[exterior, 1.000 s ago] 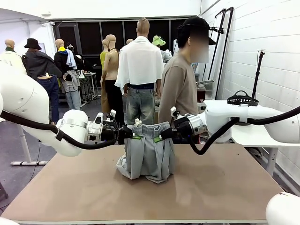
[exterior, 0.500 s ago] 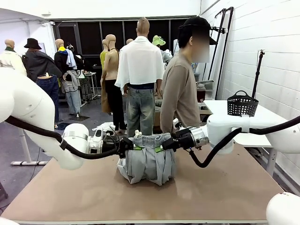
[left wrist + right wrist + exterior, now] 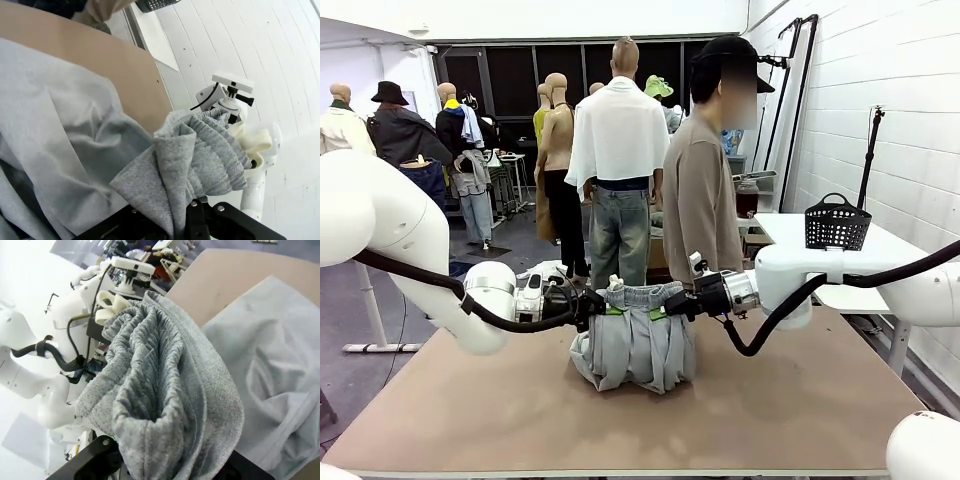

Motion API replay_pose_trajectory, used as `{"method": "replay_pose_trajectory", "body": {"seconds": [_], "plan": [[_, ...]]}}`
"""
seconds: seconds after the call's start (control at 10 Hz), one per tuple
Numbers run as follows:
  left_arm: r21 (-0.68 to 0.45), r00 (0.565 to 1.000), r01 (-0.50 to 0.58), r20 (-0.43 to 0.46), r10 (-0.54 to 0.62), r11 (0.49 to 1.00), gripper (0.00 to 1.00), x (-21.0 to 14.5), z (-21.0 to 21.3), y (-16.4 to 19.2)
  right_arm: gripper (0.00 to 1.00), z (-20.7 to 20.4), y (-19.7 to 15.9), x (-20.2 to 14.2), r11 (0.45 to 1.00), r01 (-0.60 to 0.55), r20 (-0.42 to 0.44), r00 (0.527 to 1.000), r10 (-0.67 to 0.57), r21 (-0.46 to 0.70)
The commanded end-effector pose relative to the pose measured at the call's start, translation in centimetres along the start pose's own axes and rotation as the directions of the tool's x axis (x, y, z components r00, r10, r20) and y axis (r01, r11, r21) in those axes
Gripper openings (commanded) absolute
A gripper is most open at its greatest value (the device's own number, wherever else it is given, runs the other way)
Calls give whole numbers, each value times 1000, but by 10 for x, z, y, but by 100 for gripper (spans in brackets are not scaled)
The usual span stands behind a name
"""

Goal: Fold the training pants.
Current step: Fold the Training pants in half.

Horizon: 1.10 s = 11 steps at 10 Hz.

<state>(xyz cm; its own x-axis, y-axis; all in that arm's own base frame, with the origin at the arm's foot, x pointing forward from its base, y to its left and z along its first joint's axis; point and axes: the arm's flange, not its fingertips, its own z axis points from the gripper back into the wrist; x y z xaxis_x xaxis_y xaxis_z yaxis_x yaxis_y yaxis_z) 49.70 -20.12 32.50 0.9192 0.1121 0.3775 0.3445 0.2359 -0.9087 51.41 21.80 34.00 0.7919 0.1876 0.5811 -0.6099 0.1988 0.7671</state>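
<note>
The light grey training pants hang by their gathered waistband over the middle of the brown table, their lower part bunched on the tabletop. My left gripper is shut on the waistband's left end and my right gripper is shut on its right end. In the left wrist view the ribbed waistband bunches up between the fingers, with the pale drawstring at its far edge. The right wrist view has the waistband bulging out of the jaws, with the drawstring behind it.
A person stands at the table's far edge, just behind the pants. A black mesh basket sits on a white side table at the right. Bare tabletop lies in front and to both sides.
Both grippers have come down with the waistband, so more of the pants now rests crumpled on the table. The basket is now uncovered by the right arm.
</note>
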Motion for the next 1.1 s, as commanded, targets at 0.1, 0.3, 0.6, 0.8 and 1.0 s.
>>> {"method": "replay_pose_trajectory", "body": {"seconds": [0.1,0.3,0.6,0.8,1.0], "plan": [[127,999,1,53,-7,992,0,41,24,28,0,1,-32,15,992,54,-4,999,-54,-110],[149,999,7,51,-15,989,0,58,24,43,0,-4,-46,26,990,60,7,998,-60,-131],[76,1000,30,-2,-30,997,0,40,-2,34,0,-20,-39,28,997,36,13,999,-35,-63],[76,1000,30,-2,-30,997,0,40,-2,34,0,-20,-39,28,997,36,13,999,-35,-63],[76,1000,30,-2,-30,997,0,40,-2,34,0,-20,-39,28,997,36,13,999,-35,-63]]}}
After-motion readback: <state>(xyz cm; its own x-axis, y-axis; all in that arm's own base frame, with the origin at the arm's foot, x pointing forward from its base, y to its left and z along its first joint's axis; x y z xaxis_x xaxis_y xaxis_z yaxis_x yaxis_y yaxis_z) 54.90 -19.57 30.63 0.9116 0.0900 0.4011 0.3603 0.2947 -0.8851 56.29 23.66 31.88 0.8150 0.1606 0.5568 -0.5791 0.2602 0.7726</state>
